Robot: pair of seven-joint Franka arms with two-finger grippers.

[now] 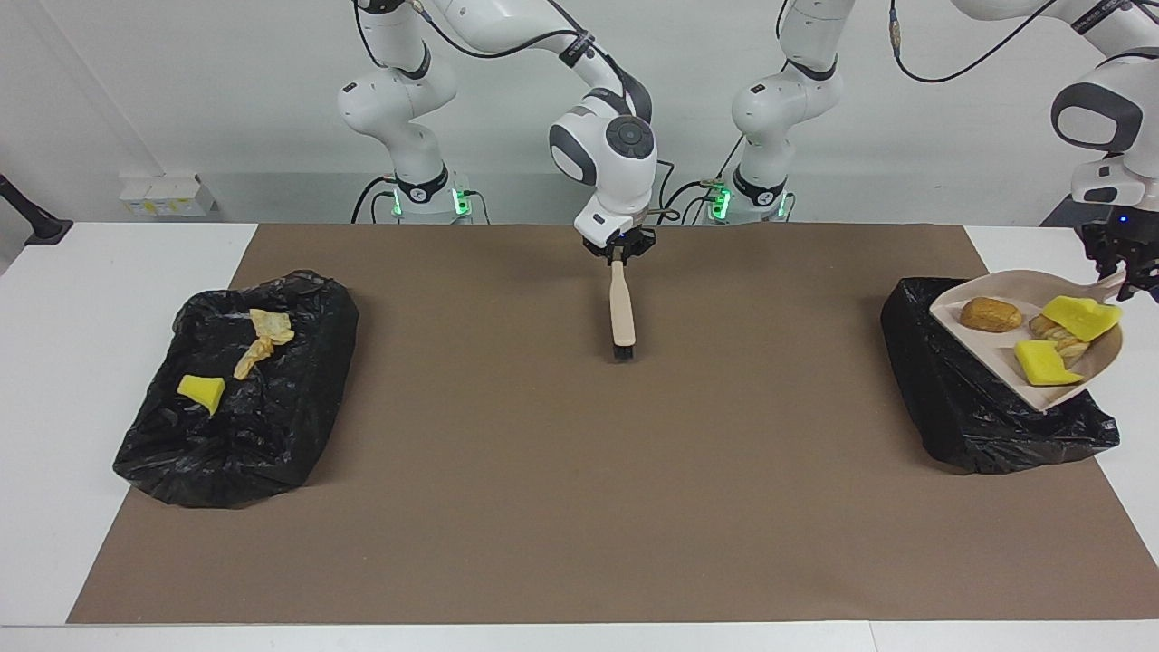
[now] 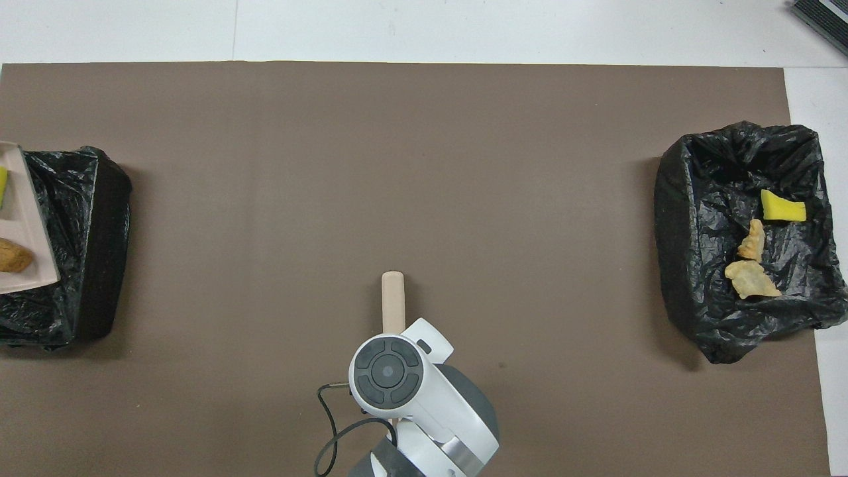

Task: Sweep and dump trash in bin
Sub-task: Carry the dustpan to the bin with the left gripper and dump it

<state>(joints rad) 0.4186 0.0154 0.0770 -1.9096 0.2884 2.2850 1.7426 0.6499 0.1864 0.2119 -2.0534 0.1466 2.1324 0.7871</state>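
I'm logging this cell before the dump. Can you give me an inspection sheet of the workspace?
Surface: brown mat on a white table; no loose bits seen on it.
Job's things: dustpan holding four trash pieces, raised over the bin at the left arm's end; brush hanging over the mat; second bin at the right arm's end holds three pieces.
Clutter: nothing seen.
Pincers: left pincer shut on the dustpan's handle; right pincer shut on the brush.
Cables: black leads run along both arms.
Surroundings: white wall; small white box by it.
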